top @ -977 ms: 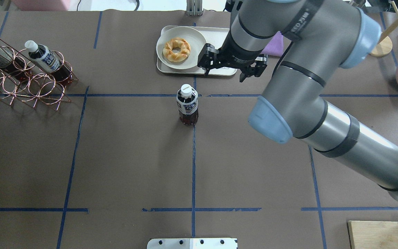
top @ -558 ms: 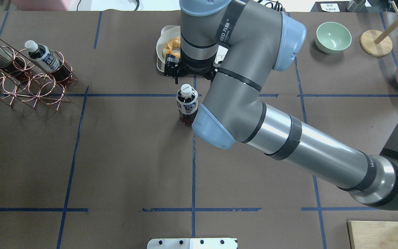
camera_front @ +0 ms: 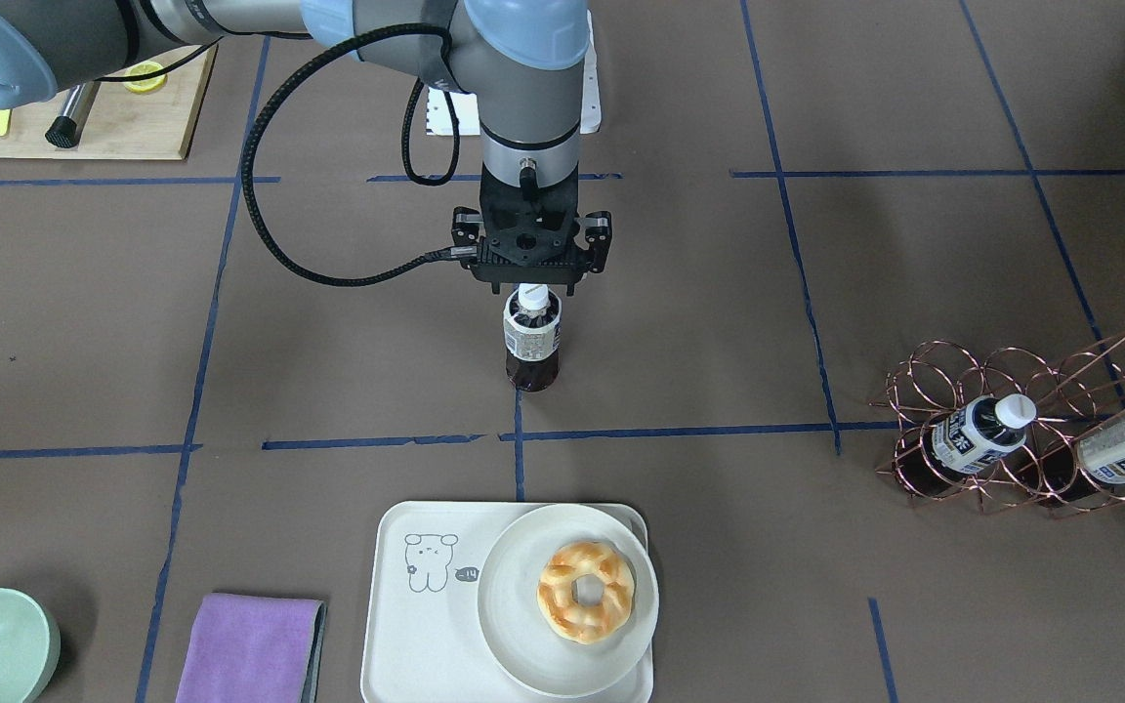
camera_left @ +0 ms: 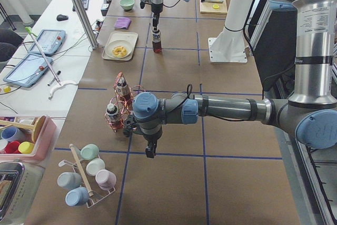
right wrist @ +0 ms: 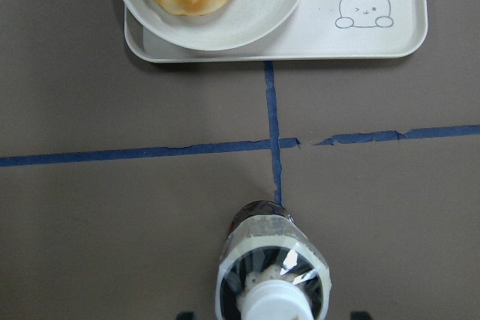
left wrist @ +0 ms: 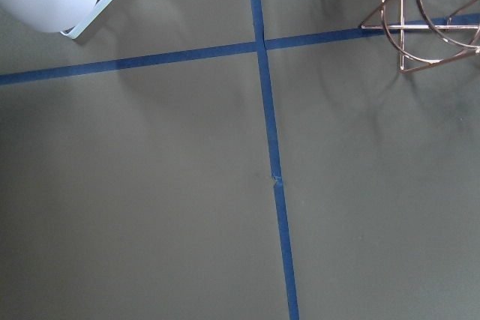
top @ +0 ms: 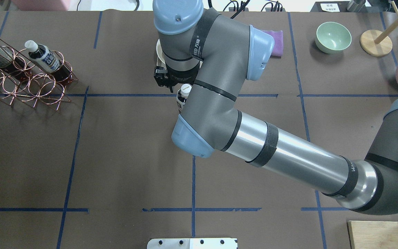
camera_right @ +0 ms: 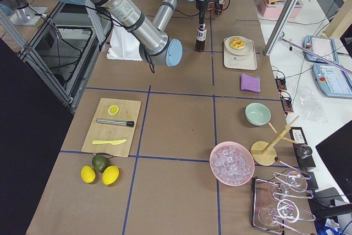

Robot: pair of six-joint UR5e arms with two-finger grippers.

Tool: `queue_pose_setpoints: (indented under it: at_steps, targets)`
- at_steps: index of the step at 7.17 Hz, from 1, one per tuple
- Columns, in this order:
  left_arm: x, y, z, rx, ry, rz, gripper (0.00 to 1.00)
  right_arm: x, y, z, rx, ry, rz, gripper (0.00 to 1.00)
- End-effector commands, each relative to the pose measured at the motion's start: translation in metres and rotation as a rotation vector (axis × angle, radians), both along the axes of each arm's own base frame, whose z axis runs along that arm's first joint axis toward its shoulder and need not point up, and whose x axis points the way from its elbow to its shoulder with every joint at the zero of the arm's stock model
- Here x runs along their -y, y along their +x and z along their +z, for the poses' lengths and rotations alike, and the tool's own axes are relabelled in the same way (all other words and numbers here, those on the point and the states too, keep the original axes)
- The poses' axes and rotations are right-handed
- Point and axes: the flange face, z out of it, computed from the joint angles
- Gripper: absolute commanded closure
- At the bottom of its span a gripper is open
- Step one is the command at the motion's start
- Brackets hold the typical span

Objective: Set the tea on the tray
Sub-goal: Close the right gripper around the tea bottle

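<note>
Small clear plastic tea bottle [camera_front: 531,337] stood upright on brown paper-covered table [camera_front: 719,342], apart from cream-white rectangular plastic tray [camera_front: 416,635], round white plate [camera_front: 509,625] with golden ring doughnut [camera_front: 586,592] filled much of tray, right gripper [camera_front: 531,262] hovered over cap, jaws spread wide, holding nothing, left gripper [camera_left: 150,153] empty, open or closed impossible to judge, 2 alike bottles [camera_front: 978,436] in copper wire rack [camera_front: 924,391].

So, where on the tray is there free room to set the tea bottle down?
The tray is bare on the bunny-drawing half, between the plate and the rim beside the purple cloth. The other half is crowded: the plate with its pastry fills it. The table strip between the tea and the tray is bare too.
</note>
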Motion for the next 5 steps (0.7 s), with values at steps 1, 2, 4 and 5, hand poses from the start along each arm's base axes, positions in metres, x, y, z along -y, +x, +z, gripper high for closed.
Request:
queue_pose_setpoints:
  at_steps: [1,2,4,5]
  targets:
    - [-0.0001,-0.0006,0.0,0.0,0.0,-0.001,0.0,0.0029,0.0002,-0.0014,-0.013,0.025,0.009,0.36]
    - [-0.0008,-0.0006,0.0007,0.0,0.0,0.0,0.0,0.0041,0.0007,-0.0014,-0.017,0.033,0.018,0.39]
    - [-0.0002,0.0001,0.0022,0.0,-0.004,0.001,0.0,0.0036,-0.0012,0.0013,-0.023,0.038,0.017,0.41]
    - [-0.0001,0.0001,0.004,0.0,-0.004,0.001,0.0,0.0047,-0.0027,0.0018,-0.023,0.039,0.016,0.42]
